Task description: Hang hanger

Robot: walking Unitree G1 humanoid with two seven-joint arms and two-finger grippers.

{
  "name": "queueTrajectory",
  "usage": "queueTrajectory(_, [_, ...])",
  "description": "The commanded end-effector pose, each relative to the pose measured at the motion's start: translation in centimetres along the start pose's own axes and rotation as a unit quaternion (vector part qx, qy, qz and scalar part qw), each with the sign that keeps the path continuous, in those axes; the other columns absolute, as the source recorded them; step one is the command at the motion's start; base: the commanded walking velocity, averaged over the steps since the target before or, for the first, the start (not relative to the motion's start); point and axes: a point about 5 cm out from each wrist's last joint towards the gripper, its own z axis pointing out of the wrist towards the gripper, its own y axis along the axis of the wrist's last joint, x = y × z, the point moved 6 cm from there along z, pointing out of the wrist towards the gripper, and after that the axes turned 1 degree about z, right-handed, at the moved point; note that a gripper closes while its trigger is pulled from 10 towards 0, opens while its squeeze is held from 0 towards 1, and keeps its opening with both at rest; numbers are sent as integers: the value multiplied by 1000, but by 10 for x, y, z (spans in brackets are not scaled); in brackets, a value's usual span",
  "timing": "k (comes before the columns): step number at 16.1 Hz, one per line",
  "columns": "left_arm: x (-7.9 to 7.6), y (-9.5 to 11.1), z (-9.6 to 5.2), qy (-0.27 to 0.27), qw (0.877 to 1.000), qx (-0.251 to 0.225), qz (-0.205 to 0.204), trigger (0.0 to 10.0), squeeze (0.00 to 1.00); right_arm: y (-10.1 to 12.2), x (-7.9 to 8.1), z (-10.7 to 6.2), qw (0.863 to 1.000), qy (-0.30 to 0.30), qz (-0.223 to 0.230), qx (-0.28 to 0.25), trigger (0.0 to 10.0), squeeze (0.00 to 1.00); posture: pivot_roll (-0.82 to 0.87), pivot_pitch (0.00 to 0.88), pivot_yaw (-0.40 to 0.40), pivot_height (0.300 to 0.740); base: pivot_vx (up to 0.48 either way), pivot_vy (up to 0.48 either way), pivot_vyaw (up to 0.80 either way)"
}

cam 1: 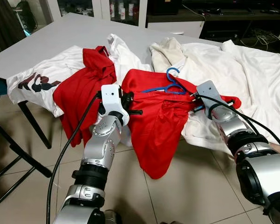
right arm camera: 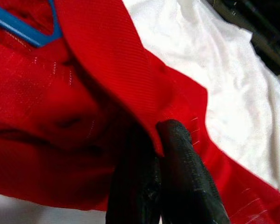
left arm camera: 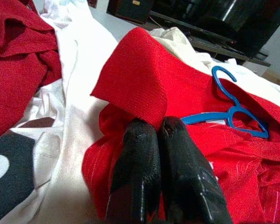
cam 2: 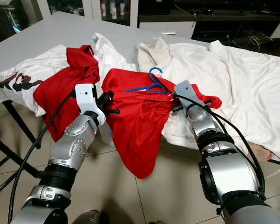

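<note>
A red shirt (cam 1: 160, 116) lies over the table's front edge and hangs toward the floor. A blue hanger (cam 1: 170, 85) sits at its collar, hook pointing away from me. My left gripper (cam 1: 130, 103) is shut on the shirt's left shoulder; in the left wrist view its fingers (left arm camera: 149, 154) pinch the red cloth (left arm camera: 135, 84) with the hanger (left arm camera: 233, 112) beyond. My right gripper (cam 1: 195, 100) is shut on the shirt's right shoulder; in the right wrist view its fingers (right arm camera: 172, 154) clamp a red fold (right arm camera: 107, 70).
A second red garment (cam 1: 84, 84), a white printed shirt (cam 1: 42, 81) and several white clothes (cam 1: 233, 70) cover the grey table (cam 1: 60, 37). Black table legs (cam 1: 32, 123) stand at the left. Tiled floor (cam 1: 186, 186) lies below. A dark cabinet (cam 1: 223, 18) is behind.
</note>
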Motion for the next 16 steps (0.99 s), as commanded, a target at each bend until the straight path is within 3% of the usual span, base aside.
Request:
queueTrajectory(1, [8,1,-1,14,1000,-2,3,10000,0,-10,-7,-1,1000,-8,17,16,10000,475,91,16,-36,740,0,0,0])
queueTrajectory(2, [7,0,-1,13,1000,-2,2,10000,0,3,-3,0,999,5,33,-9,10000,1000,91,16,-36,740,0,0,0])
queueTrajectory(5, [7,0,0,12,1000,-2,2,10000,0,31,-9,-1,997,-2,42,-59,10000,1000,90,17,-37,740,0,0,0])
queueTrajectory(6, [7,0,-1,13,1000,-2,2,10000,0,55,-23,-3,994,-18,58,-95,10000,0,93,16,-41,740,0,0,0])
queueTrajectory(10, [8,0,-1,16,1000,-3,0,10000,0,83,-37,-7,987,-15,85,-132,10000,0,92,15,-47,740,0,0,0])
queueTrajectory(11, [7,0,-1,16,1000,-5,4,10000,0,85,-38,-7,986,-11,90,-137,10000,898,92,15,-48,740,0,0,0])
queueTrajectory(12, [6,0,-1,13,1000,-7,13,10000,0,88,-32,-8,984,10,100,-144,10000,1000,91,13,-48,740,0,0,0])
queueTrajectory(14, [3,1,0,8,1000,-8,16,10000,0,88,-17,-8,978,60,135,-147,10000,1000,89,13,-47,740,0,0,0])
queueTrajectory(16, [3,2,0,6,1000,-10,21,10000,0,83,-14,-8,974,76,163,-138,10000,1000,85,11,-42,740,0,0,0])
